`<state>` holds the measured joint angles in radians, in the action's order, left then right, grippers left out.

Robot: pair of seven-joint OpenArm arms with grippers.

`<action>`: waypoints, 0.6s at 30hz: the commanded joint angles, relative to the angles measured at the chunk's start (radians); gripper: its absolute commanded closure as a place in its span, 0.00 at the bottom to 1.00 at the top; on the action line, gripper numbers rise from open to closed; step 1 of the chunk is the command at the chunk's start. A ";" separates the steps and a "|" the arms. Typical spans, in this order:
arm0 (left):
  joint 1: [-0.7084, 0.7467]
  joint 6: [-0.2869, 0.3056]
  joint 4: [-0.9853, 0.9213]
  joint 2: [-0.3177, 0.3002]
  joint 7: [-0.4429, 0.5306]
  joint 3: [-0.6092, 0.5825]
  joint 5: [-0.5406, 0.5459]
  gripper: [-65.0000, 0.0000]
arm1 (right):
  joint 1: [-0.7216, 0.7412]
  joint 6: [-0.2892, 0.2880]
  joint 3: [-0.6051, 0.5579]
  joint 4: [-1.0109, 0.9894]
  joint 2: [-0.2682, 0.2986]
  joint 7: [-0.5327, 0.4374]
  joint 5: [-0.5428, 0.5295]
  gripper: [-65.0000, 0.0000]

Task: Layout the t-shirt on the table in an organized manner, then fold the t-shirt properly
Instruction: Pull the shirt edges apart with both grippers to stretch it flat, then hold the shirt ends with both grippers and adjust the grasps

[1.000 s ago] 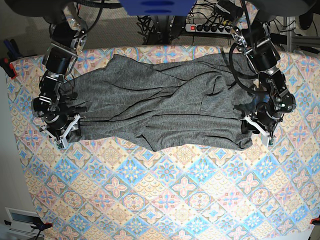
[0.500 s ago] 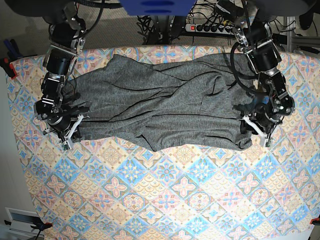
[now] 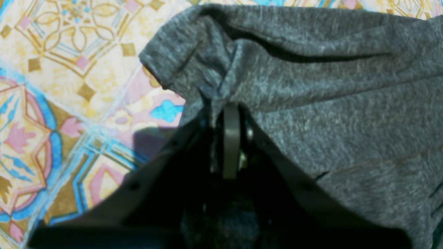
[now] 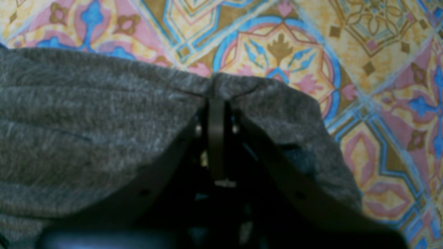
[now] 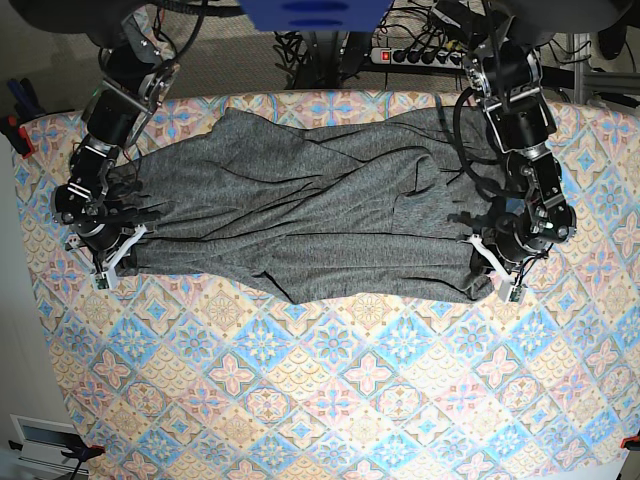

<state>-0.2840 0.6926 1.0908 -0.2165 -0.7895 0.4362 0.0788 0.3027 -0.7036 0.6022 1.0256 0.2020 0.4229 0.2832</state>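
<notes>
While we're looking from overhead, the near half of the table (image 5: 330, 400) is bare tile print. Past that, the t-shirt (image 5: 310, 225) lies stretched sideways across the far half, wrinkly, with long creases running along its length.

Both our arms reach down from the far edge, one at each end of the shirt, elbows bent, with the wrists tipped low onto the near corners of the fabric. The right gripper (image 5: 105, 262) sits at the image-left end and the left gripper (image 5: 490, 268) at the image-right end, well apart.

Up close on the wrist cams, both sets of jaws are pinched tight with cloth bunched between them. The left gripper (image 3: 231, 114) has a puckered fold near the hemmed corner, and the t-shirt (image 3: 328, 103) fans away to one side. The right gripper (image 4: 216, 103) clamps the shirt edge (image 4: 86, 131), so little creases radiate from the pinch. Tile pattern shows just beyond each grip.
</notes>
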 commanded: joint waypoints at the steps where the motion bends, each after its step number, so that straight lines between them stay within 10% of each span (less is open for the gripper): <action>1: -0.010 0.006 0.009 -0.016 -0.006 -0.001 -0.003 0.95 | 0.019 0.005 0.002 0.022 0.017 -0.005 -0.002 1.00; 18: 0.107 0.006 0.182 -0.016 -0.003 0.000 -0.060 0.92 | 0.016 0.005 -0.005 0.290 -0.029 0.003 0.000 1.00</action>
<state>-0.1600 0.7006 1.2606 -0.2203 -0.8005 0.4366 0.0154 0.2886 -0.7055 0.5957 1.2930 0.1547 0.4557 0.3027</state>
